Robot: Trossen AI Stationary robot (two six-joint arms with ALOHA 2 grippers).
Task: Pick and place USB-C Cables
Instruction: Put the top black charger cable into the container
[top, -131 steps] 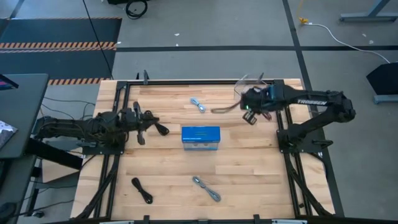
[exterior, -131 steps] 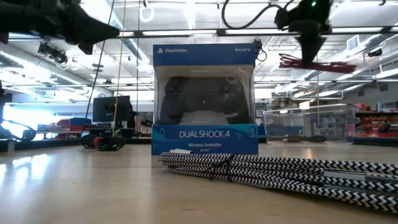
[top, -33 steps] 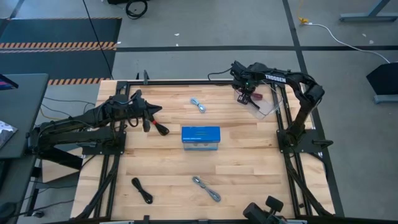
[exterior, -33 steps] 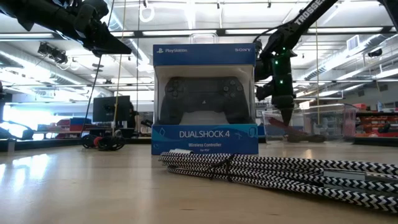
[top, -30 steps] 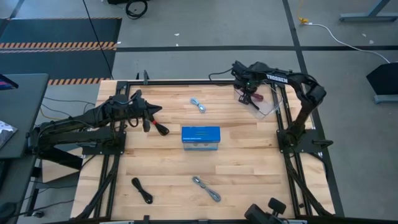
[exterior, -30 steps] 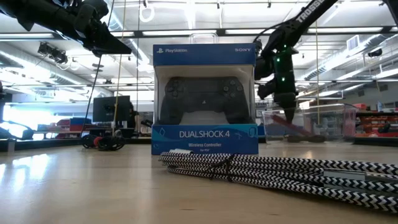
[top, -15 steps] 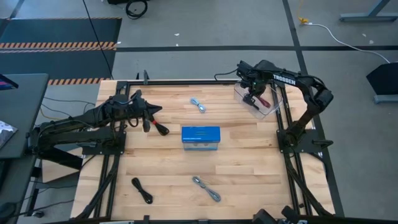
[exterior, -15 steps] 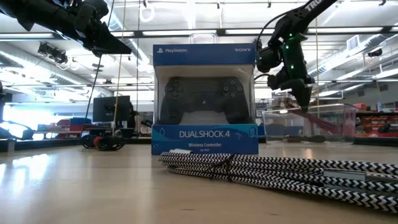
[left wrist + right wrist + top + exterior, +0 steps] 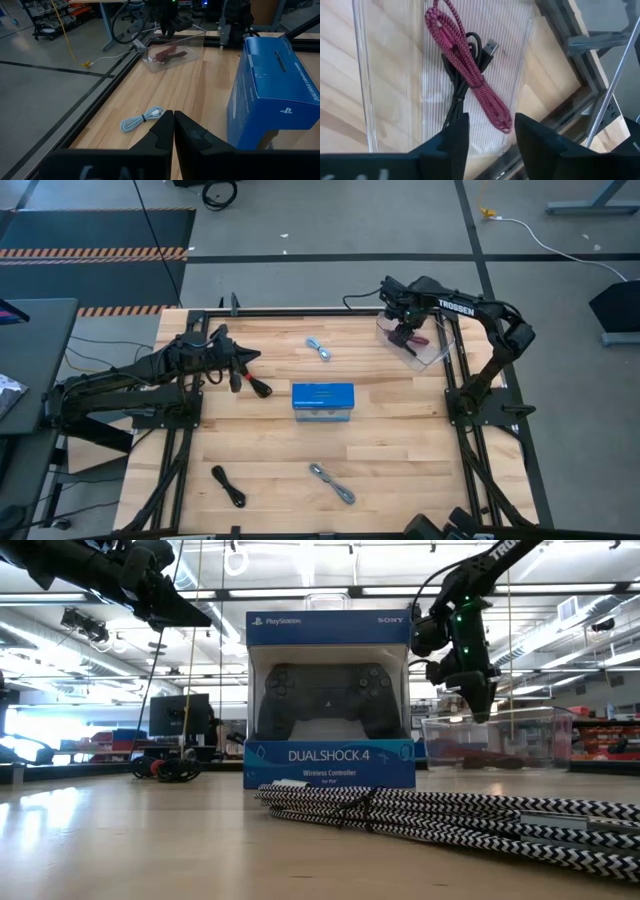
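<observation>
On the wooden slatted table (image 9: 400, 430), going from left to right, the left gripper (image 9: 240, 363) hovered above the left half with its jaws pressed together on nothing, as its wrist view showed (image 9: 173, 131). Just beside it lay a red-and-black USB-C cable bundle (image 9: 260, 388), and well nearer the front edge a black cable bundle (image 9: 228, 486) lay alone. Near the far edge sat a pale blue-white coiled cable (image 9: 319, 348), seen also from the left wrist (image 9: 142, 120). The blue rectangular controller box (image 9: 322, 401) stood at the middle of the table, and the silver-grey braided cable bundle (image 9: 333, 483) lay in front of it, filling the foreground of the low view (image 9: 440, 817). At the far right corner stood the clear plastic bin (image 9: 425, 346), holding a red braided cable (image 9: 470, 65) lying across a black cable (image 9: 465, 85). The right gripper (image 9: 404, 332) hung over that bin, its jaws apart and empty, above the cables without touching them (image 9: 490, 132).
</observation>
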